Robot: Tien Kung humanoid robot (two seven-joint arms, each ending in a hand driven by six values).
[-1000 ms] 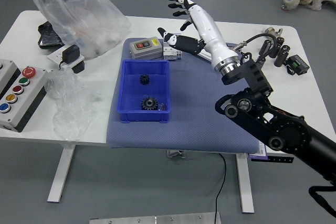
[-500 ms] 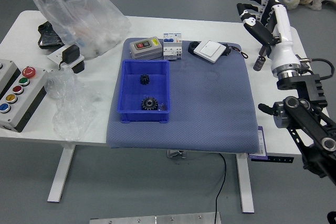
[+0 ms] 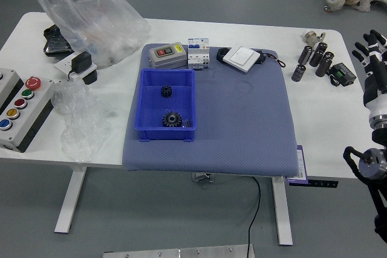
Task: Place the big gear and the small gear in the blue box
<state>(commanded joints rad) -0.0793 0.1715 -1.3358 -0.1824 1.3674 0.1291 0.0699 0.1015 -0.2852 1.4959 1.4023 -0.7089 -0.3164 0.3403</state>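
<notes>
My right hand (image 3: 370,49) is at the right edge of the head view, beyond the table's right side, with its fingers spread and nothing held. The blue box (image 3: 140,104) stands on the left part of the blue-grey mat. Inside it, the big gear (image 3: 172,119) lies near the front wall, and the small gear (image 3: 166,91) lies farther back. A small dark metallic piece (image 3: 187,123) is also in the box, right beside the big gear. The left hand is out of view.
Behind the box are a grey switch box (image 3: 168,57), white modules (image 3: 198,54) and a white device (image 3: 243,58) with a strap. Dark cylinders (image 3: 318,54) stand at the back right. Plastic bags (image 3: 100,19) and a button panel (image 3: 24,110) occupy the left side.
My right arm has swung right, from behind the box out past the table's right edge, uncovering the white device and the cylinders. Both gears have stayed put.
</notes>
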